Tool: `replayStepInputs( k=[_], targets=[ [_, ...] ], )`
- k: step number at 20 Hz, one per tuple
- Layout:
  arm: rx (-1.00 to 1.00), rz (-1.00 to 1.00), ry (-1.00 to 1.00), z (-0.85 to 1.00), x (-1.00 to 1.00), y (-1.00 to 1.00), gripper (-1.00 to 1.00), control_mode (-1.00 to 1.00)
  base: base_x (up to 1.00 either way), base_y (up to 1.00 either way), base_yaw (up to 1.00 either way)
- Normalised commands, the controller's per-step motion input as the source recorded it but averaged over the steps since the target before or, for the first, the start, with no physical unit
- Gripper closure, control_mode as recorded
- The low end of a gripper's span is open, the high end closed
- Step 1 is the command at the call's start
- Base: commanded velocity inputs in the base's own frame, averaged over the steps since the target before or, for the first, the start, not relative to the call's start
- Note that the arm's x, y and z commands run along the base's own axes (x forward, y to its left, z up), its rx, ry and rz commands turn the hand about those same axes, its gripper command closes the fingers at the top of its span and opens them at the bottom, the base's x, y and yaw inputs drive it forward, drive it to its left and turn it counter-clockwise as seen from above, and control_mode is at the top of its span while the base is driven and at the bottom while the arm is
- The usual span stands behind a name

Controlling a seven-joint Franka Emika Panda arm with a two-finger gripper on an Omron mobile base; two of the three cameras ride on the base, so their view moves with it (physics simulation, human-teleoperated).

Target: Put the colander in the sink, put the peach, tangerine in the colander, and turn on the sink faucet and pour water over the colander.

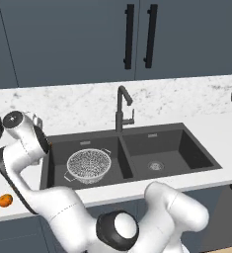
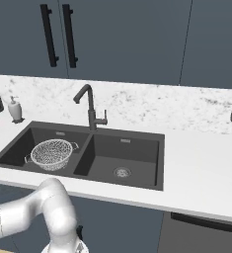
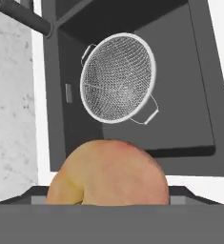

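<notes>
On the far left of the white marble-patterned bench (image 1: pixel 196 128), near its front edge, lies the small bright orange tangerine (image 1: pixel 5 200), well apart from the dark grey double-basin sink (image 1: pixel 186 148). Just right of it the white arm bends up over the bench's left end, beside the sink's left rim.

In the hand view the round pale pinkish-orange peach (image 3: pixel 108 174) sits right at the tool (image 3: pixel 108 202), close against the camera. The finger tips are hidden behind the fruit, so the grasp itself is hard to read, but the tool appears clenched on the peach with its jaws standing wide around it. From there the peach hangs above the bench edge beside the sink, with the colander further along the view, apart from it.

The round silvery-white mesh colander (image 1: pixel 89 165) with small side handles rests upright in the left basin. Behind the divider between the basins stands the tall dark metal gooseneck faucet (image 1: pixel 121 106). The right basin shows its round metal drain (image 1: pixel 156 166).
</notes>
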Motion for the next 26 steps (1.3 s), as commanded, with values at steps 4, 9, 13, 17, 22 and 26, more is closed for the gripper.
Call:
replayStepInputs(
  k=[4,9,13,17,22,26],
  targets=[
    [0.55,-0.03,0.30,-0.15,0.54,-1.00,1.00,-1.00,0.00,0.00,0.00],
    [0.24,0.00,0.28,-0.24,0.58,-0.97,1.00,-1.00,0.00,0.00,0.00],
    [0.02,0.00,0.15,-0.49,0.39,-0.89,1.00,-1.00,0.00,0.00,0.00],
    [-0.07,-0.05,0.19,-0.52,0.43,-0.44,1.00,-1.00,0.00,0.00,0.00],
    [-0.08,-0.09,0.07,-0.62,0.48,-0.06,1.00,-1.00,0.00,0.00,0.00],
    [-0.10,-0.09,0.06,-0.61,0.50,0.00,1.00,-1.00,0.00,0.00,0.00]
  ],
)
